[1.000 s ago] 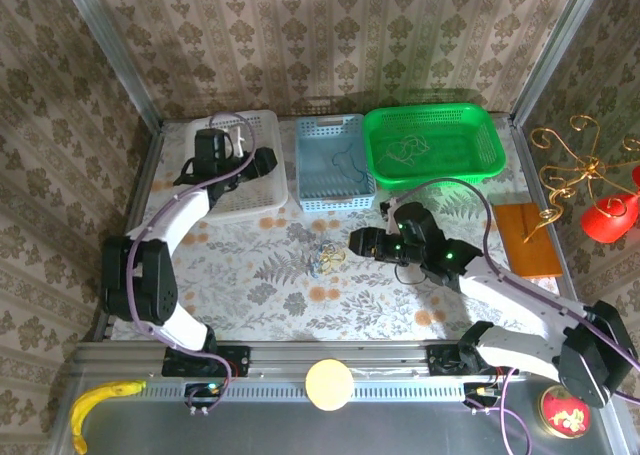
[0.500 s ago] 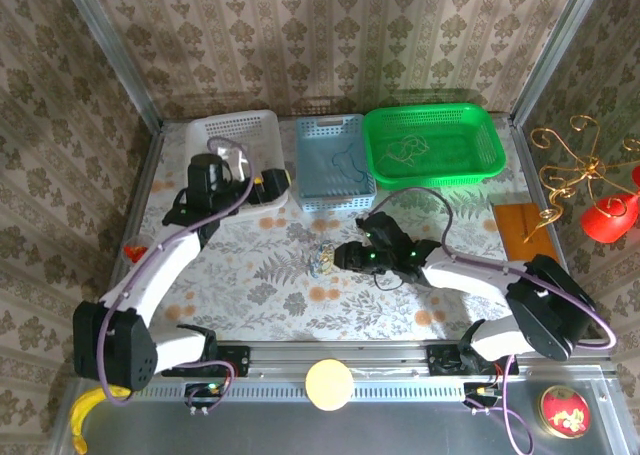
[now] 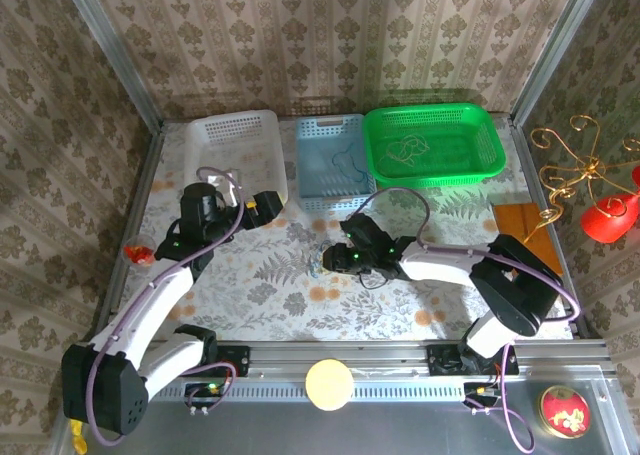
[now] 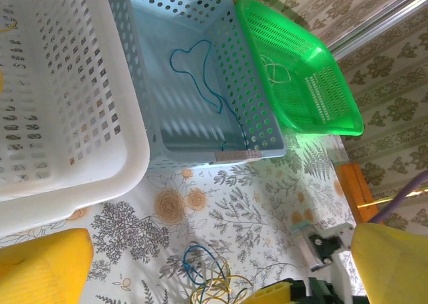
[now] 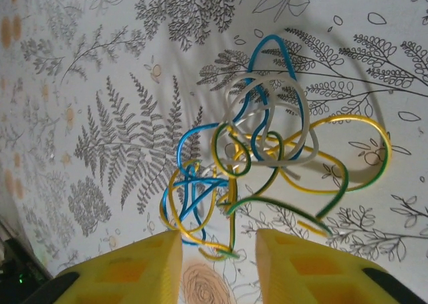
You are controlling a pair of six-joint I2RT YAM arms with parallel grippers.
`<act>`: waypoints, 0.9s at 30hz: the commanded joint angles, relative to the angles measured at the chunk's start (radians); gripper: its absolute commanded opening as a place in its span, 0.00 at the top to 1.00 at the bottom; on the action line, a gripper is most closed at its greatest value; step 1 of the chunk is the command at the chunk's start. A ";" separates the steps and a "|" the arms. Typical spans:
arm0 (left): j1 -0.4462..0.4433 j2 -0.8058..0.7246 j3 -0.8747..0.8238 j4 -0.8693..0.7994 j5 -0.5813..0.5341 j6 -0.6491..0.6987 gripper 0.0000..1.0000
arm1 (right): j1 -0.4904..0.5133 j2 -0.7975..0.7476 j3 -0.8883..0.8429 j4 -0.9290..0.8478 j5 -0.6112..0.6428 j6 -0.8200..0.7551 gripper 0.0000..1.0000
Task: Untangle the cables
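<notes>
A tangle of thin blue, yellow, green and white cables (image 5: 267, 160) lies mid-way across the fern-patterned surface (image 3: 280, 305), in front of the pale blue perforated plastic basket (image 3: 312, 175). In the right wrist view its long axis runs crosswise to the right gripper (image 5: 217, 240). That gripper's yellow fingers stand part-way apart, with the nearest loops in the gap. The left gripper (image 3: 266, 203) hangs released, spread wide, beside the white perforated basket (image 3: 240, 135). A dark blue cord (image 4: 200, 70) stretches lengthwise in the blue basket. A pale cord (image 4: 273, 69) lies coiled in the green plastic basket (image 4: 321, 83).
</notes>
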State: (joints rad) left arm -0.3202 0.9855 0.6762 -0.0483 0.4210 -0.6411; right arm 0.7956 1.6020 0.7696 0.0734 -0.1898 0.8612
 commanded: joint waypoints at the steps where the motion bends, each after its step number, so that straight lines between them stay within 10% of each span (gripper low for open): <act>1: -0.005 -0.016 -0.018 0.027 -0.008 -0.023 0.00 | 0.005 0.037 0.050 0.019 0.032 -0.018 0.76; 5: -0.007 -0.022 -0.025 0.022 -0.010 -0.013 0.00 | 0.003 0.028 0.081 -0.003 0.023 -0.038 1.00; 27: -0.084 0.039 -0.168 0.256 0.085 -0.022 0.00 | -0.085 -0.287 0.050 -0.013 -0.014 -0.046 1.00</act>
State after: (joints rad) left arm -0.3801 1.0134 0.5098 0.1421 0.4789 -0.6598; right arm 0.7116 1.3102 0.8391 0.0265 -0.1841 0.7956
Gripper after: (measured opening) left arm 0.999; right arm 0.065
